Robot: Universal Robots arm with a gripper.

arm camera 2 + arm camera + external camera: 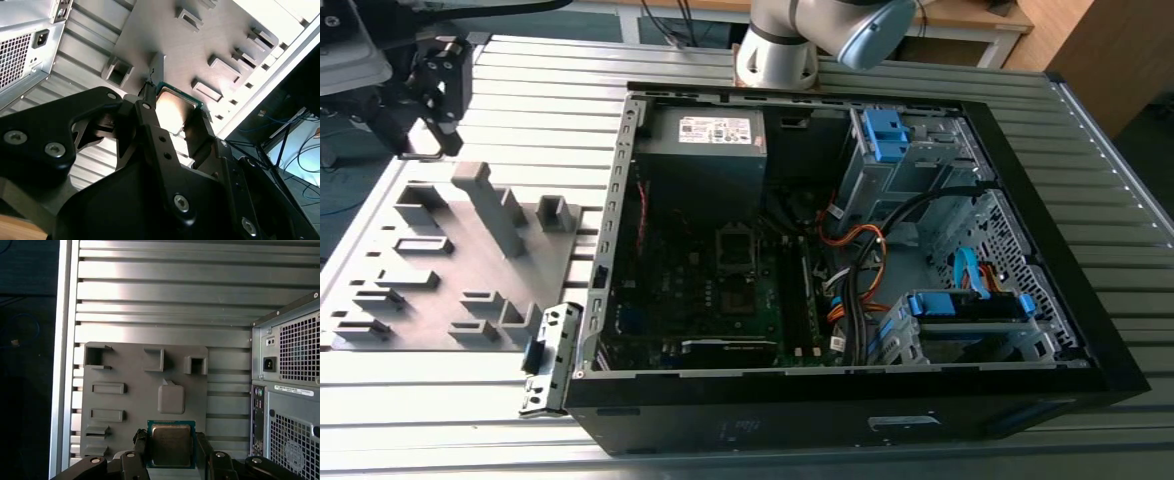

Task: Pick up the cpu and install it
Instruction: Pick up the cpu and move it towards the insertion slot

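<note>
The cpu [171, 444] is a flat square chip with a dull metal face and a green rim. In both wrist views it sits between my black fingers [140, 447]. My gripper [171, 454] is shut on its two opposite edges, and the same hold shows on the cpu [172, 111] in the second wrist view, where my gripper [173, 121] clamps it. In the exterior view my gripper [430, 148] hangs over the far end of the grey fixture plate [440, 270], at the exterior view's left of the open computer case [854, 250].
The grey fixture plate [145, 390] carries several raised blocks and slots. The case's motherboard [720, 290] lies open, with a grey power-supply box [704, 140], orange and black cables [867, 260] and blue drive brackets [967, 305]. The arm's base [781, 50] stands behind the case.
</note>
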